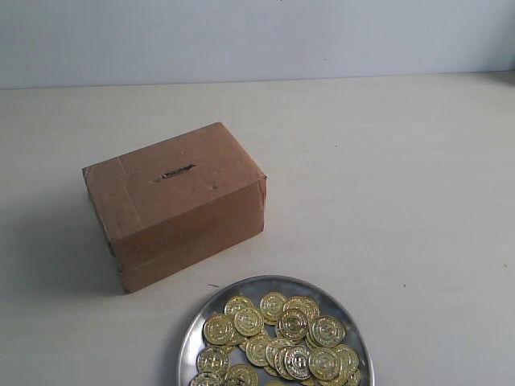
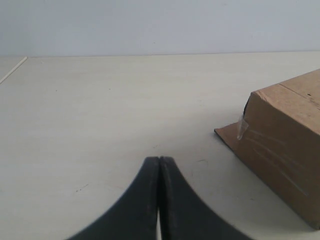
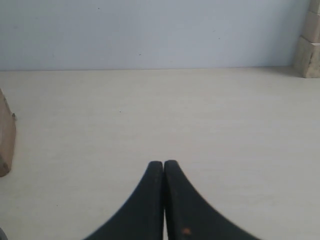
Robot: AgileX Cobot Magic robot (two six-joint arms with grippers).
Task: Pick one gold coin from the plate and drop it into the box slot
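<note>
The brown cardboard box (image 1: 177,203) sits left of centre on the table, its dark slot (image 1: 176,171) cut in the top face. In front of it the silver plate (image 1: 211,310) holds several gold coins (image 1: 282,338), partly cut off by the bottom edge. Neither gripper appears in the exterior view. The left gripper (image 2: 159,160) is shut with nothing between its black fingers, well above the table, with a corner of the box (image 2: 285,145) off to one side. The right gripper (image 3: 163,163) is also shut and empty over bare table, a sliver of the box (image 3: 6,140) at the frame edge.
The pale table (image 1: 386,177) stretches to a light wall behind. Stacked wooden blocks (image 3: 310,42) stand at the far table edge in the right wrist view.
</note>
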